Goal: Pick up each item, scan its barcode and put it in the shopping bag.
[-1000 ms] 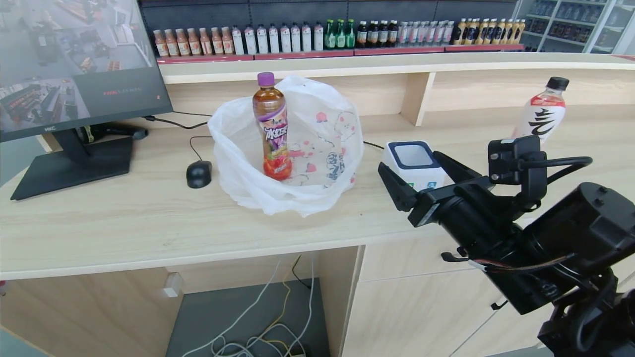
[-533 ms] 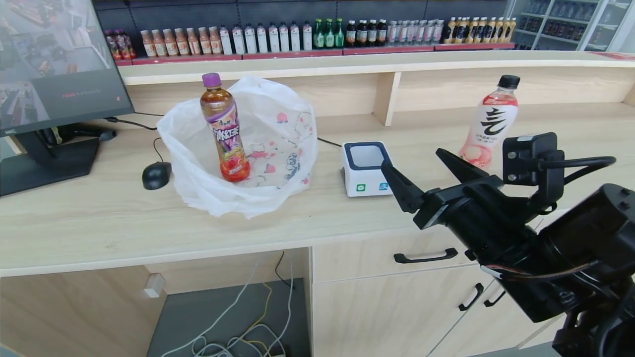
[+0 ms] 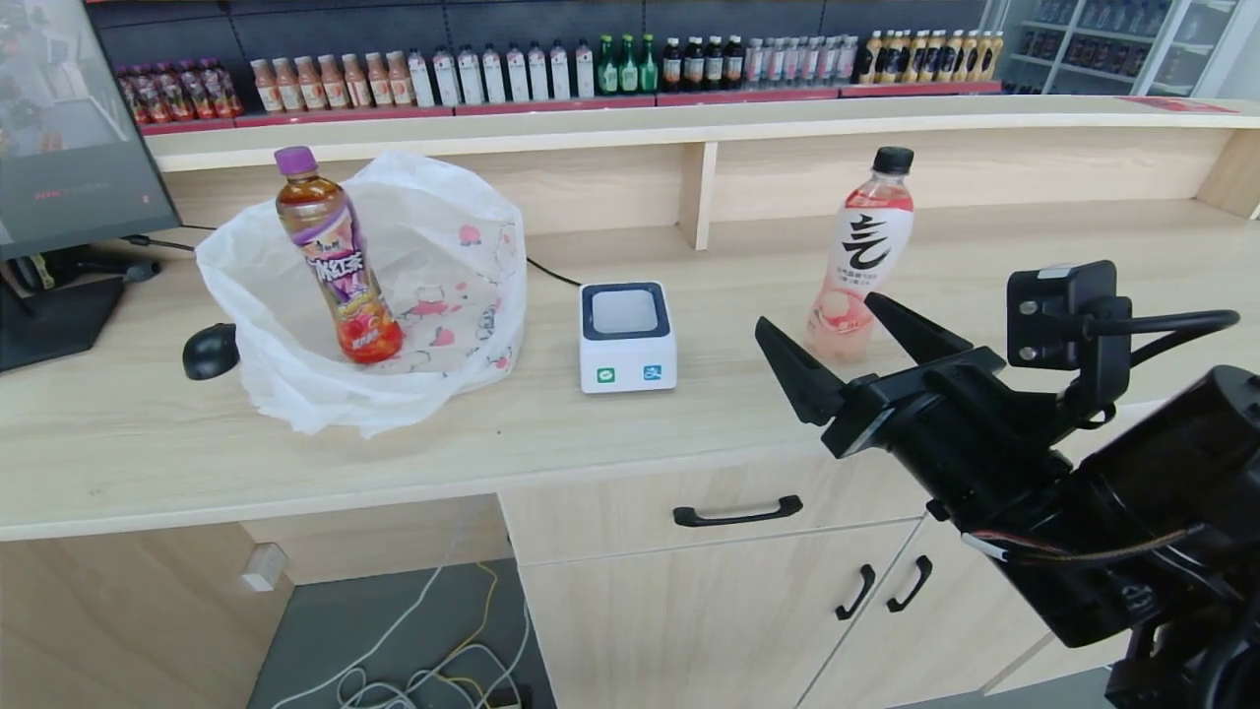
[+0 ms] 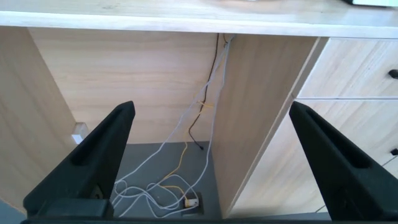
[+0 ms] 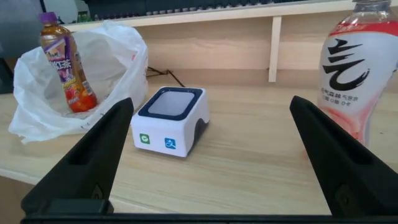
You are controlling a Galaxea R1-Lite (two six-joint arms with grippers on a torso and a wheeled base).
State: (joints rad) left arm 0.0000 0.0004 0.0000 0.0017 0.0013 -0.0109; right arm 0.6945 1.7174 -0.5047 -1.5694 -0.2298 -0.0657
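A pink drink bottle (image 3: 861,258) with a black cap stands upright on the wooden counter (image 3: 630,423), right of the white scanner box (image 3: 626,335). My right gripper (image 3: 819,317) hovers open just in front of that bottle, at the counter's front edge. From the right wrist, the pink bottle (image 5: 357,81) stands beyond one finger and the scanner (image 5: 171,118) lies between the fingers of the right gripper (image 5: 211,104). A brown tea bottle (image 3: 335,258) with a purple cap stands inside the white shopping bag (image 3: 443,295). My left gripper (image 4: 211,109) hangs open in front of the counter.
A monitor (image 3: 69,148) and a black mouse (image 3: 210,351) sit left of the bag. A raised shelf with an upright divider (image 3: 697,192) runs behind the counter. Drawers with black handles (image 3: 736,513) and loose cables (image 4: 186,186) lie below.
The head camera has turned right, so the whole scene shifted left. My right gripper, earlier in front of the scanner, now stands in front of the pink bottle, still open.
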